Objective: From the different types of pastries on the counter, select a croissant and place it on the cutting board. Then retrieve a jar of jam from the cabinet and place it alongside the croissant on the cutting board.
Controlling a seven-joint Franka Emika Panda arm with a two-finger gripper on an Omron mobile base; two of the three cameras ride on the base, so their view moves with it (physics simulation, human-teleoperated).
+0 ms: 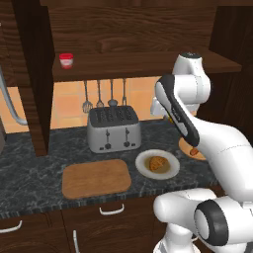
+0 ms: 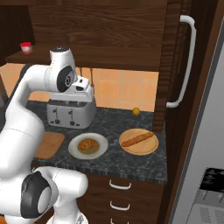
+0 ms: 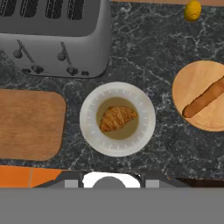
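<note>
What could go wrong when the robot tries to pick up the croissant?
1. The croissant lies inside the rimmed white plate, so the fingers might bump the rim or push the plate along the counter.
2. The long thin pastry on the round wooden plate sits close by; the robot might take that instead.
3. The toaster stands right behind the cutting board, so the arm could knock it.

Even, soft rendered light; the cabinet (image 1: pixel 133 29) interior is dim, shadows faint, textures slightly blurred, no glare.
</note>
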